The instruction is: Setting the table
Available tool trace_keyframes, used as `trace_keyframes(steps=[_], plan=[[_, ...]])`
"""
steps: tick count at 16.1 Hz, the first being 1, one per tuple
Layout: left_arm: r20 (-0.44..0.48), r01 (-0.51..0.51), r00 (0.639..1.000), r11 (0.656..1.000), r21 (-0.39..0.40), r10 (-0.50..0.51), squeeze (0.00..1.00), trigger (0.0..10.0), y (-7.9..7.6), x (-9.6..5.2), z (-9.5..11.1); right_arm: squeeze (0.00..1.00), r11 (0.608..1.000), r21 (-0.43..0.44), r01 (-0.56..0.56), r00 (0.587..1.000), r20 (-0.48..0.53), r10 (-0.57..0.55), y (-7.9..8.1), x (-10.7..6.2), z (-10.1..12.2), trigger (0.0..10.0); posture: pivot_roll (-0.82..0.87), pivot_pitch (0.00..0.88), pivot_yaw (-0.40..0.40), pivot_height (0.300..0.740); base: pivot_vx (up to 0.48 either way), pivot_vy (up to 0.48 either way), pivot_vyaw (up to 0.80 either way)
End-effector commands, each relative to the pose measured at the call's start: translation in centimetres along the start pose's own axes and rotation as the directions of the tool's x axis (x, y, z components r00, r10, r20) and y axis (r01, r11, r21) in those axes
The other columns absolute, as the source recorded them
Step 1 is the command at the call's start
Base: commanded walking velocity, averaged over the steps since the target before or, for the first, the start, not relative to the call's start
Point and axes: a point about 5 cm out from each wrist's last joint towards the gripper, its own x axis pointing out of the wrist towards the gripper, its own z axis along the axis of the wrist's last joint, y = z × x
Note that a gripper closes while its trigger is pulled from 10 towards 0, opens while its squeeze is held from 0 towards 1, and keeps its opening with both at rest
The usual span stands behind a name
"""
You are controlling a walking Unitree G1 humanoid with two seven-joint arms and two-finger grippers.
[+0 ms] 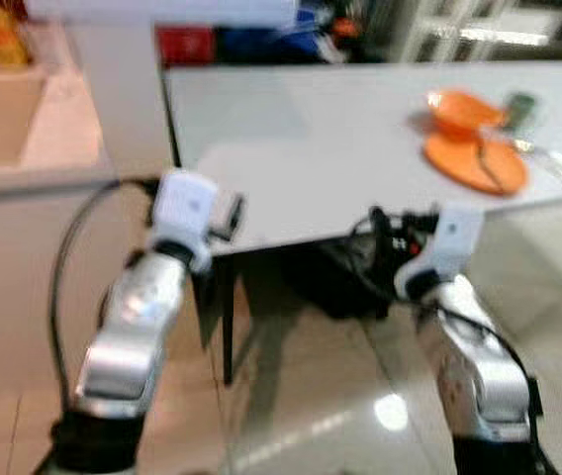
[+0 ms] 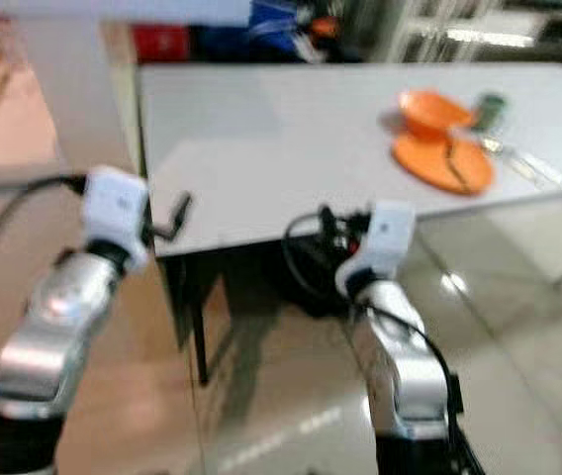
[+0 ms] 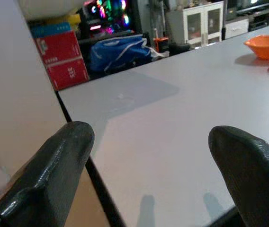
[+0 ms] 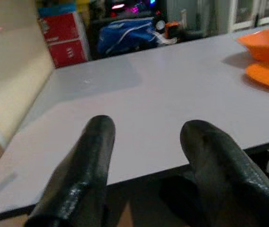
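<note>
Both end effectors, left (image 3: pixel 148 179) and right (image 4: pixel 146 165), hang empty with fingers spread at the near edge of the bench (image 1: pixel 321 148), well short of the orange bowl (image 1: pixel 464 111) and plate (image 1: pixel 474 163) on its far right, so this looks like an approach, with stepping closer likely needed next.

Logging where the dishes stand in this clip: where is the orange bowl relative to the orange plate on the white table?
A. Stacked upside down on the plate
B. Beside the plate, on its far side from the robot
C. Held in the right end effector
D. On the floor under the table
B. The orange bowl sits on the white table just behind the orange plate, which carries a dark utensil; both end effectors hang empty at the near edge.
</note>
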Motion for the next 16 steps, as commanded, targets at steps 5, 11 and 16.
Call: trace_keyframes(steps=[5,11,16], plan=[[0.022,-0.017,1.000,1.000,0.022,0.016,1.00,10.0,0.3,0.0,0.6,0.00,0.997,-0.069,-0.037,0.999,0.030,0.039,0.4,0.2,0.7,10.0,0.08,0.022,-0.038,0.740,0.000,0.480,-0.16],[0.020,-0.047,0.999,0.998,0.035,0.047,0.00,10.0,1.1,-0.9,0.6,0.00,0.972,-0.196,-0.127,0.989,0.046,0.139,1.6,0.2,0.9,10.0,0.10,0.028,-0.034,0.740,0.000,0.480,0.00],[0.058,-0.076,0.996,0.997,0.025,0.074,0.00,10.0,1.5,-1.1,1.4,0.00,0.951,-0.214,-0.223,0.970,0.047,0.238,2.8,0.0,0.9,10.0,0.10,0.028,-0.048,0.740,0.000,0.480,0.80]])
